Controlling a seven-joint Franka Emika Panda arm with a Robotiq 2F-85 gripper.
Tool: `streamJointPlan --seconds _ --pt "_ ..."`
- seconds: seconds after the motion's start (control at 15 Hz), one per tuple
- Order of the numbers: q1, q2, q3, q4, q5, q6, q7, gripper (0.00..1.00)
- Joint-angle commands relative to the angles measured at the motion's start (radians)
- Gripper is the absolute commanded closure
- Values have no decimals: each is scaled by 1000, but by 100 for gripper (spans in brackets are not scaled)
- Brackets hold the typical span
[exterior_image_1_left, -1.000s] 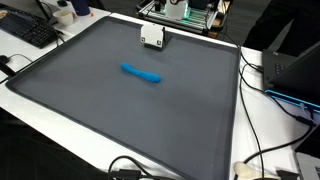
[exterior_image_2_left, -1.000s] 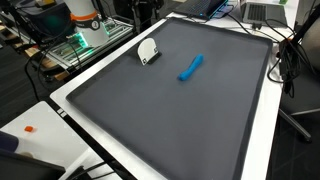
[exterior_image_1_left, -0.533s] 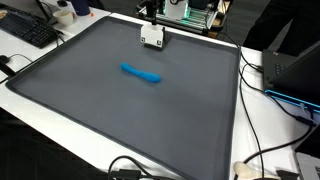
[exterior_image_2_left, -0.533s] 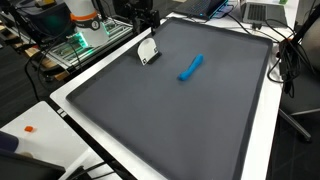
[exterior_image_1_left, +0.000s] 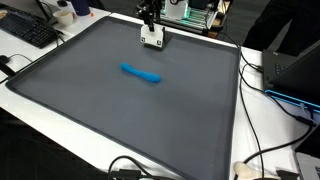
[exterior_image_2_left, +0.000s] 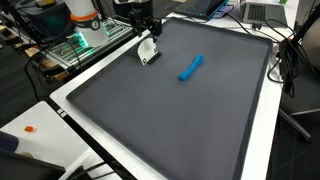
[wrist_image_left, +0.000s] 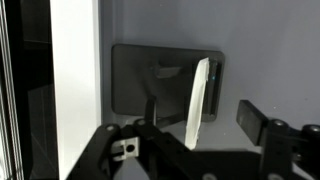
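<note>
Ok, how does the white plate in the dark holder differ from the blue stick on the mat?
The thin white plate stands on edge in a dark grey holder; the blue curved stick lies flat. The white plate sits by the edge of the grey mat, below the gripper; the blue stick lies near the middle, well clear of it. Both rest on the same mat.

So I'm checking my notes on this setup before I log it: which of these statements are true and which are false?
1. The tool hangs over the white piece near the edge of the mat. True.
2. The blue stick is in the tool. False: it lies alone mid-mat, far from the tool.
3. The jaws are shut. False: the wrist view shows them apart, one on either side of the white piece.
4. A keyboard lies off the mat. True.
</note>
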Motion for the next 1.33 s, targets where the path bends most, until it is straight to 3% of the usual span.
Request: streamJointPlan --seconds 0.0,0.47,0.93,1.27 --pt "28 41 -32 9 -6 34 9 48" --pt "41 82 -50 20 -7 69 13 99" --pt "53 66 -58 36 14 95 23 99" --pt "69 24 -46 74 -22 53 30 99"
